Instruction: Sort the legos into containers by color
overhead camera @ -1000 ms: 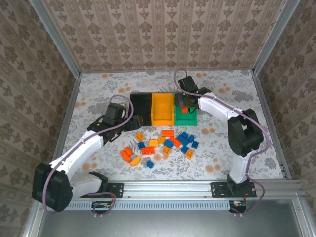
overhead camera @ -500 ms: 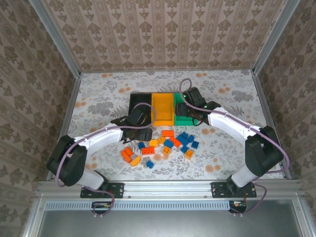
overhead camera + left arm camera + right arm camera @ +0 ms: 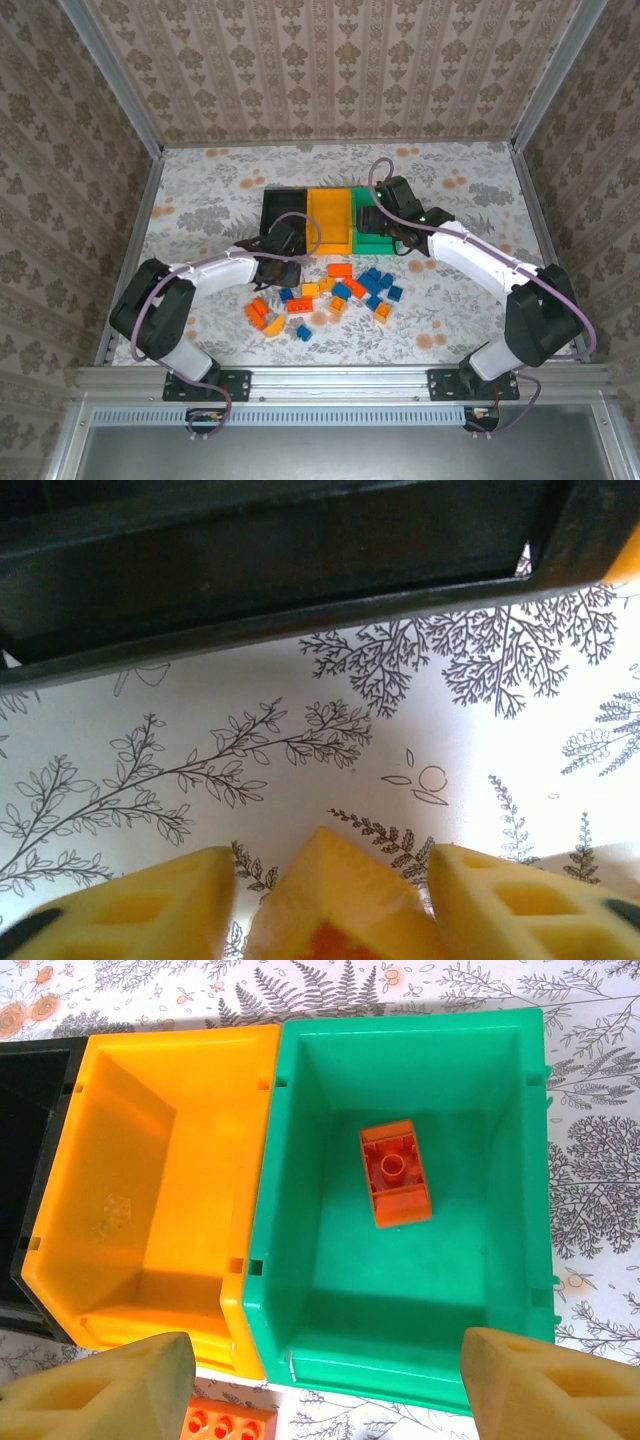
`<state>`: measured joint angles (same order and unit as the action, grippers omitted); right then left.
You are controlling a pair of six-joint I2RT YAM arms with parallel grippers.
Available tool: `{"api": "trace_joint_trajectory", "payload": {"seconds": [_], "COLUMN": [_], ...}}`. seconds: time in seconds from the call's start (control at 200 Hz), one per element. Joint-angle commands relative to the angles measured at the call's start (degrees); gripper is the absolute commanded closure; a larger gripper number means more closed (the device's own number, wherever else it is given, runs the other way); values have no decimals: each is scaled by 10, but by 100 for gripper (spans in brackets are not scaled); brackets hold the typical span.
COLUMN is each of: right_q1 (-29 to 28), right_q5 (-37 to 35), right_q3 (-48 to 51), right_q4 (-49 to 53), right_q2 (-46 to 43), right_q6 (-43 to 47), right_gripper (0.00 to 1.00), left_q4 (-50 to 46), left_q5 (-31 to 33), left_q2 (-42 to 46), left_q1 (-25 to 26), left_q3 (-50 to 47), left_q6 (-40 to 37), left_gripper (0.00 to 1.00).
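L side: left gripper point(image 3: 273, 263) is low, just in front of the black bin point(image 3: 285, 212), at the near-left corner of the bin row. On the left wrist cam a yellow-orange lego point(image 3: 340, 900) sits betw the two fingers point(image 3: 140, 910) and the jaws are closing on it, not yet clamped. Can't tell if it's off the table point(image 3: 200, 200) yet. The black bin's front wall is straight ahead, close but apart.

R side: right gripper point(image 3: 330, 1385) hangs over the near wall of the green bin point(image 3: 510, 1210), jaws wide, nothing betw them.

Bins: 3 in a row mid-table, walls touching; black left, yellow-orange bin point(image 3: 130, 1120) middle, green right. Green has 1 orange-red lego point(image 3: 397, 1175) on its floor, hollow side up, toward the far wall. Yellow-orange shows bare floor. Black interior too dark to read.

Loose legos point(image 3: 335, 295), a blue/orange-red/yellow-orange mix, lie scattered betw the bin row and the table's near edge, just right of the left gripper. One orange-red brick point(image 3: 230, 1425) lies just in front of the yellow-orange bin, by the right gripper's left finger.
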<state>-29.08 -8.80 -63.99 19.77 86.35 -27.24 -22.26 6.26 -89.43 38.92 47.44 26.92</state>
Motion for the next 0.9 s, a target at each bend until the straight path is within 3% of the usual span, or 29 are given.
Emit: {"api": "trace_joint_trajectory", "payload": {"seconds": [0.0, 0.08, 0.31, 0.525, 0.79, 0.895], "right_q1": [0, 0, 1, 1, 1, 1], "right_q5": [-17, -20, -23, -23, -10, 8], "right_q3": [-4, -6, 12, 32, 53, 62], "right_q4": [2, 3, 1, 6, 16, 21], "right_q2": [-12, -14, -24, -33, -59, -62], "right_q6": [-3, -4, -14, -21, -16, -12], "right_gripper": [28, 28, 28, 27, 27, 27], "left_q4": [-3, -12, -32, 2, -3, -10], "left_q5": [3, 1, 72, 109, 110, 106], "left_q2": [27, 48, 112, 3, -119, -140], "left_q1": [-2, -2, -32, -79, -84, -83], "left_q3": [-1, 6, 108, 204, 288, 301], "left_q6": [2, 3, -14, -26, -31, -31], "left_gripper": [55, 64, 64, 62, 62, 54]}}
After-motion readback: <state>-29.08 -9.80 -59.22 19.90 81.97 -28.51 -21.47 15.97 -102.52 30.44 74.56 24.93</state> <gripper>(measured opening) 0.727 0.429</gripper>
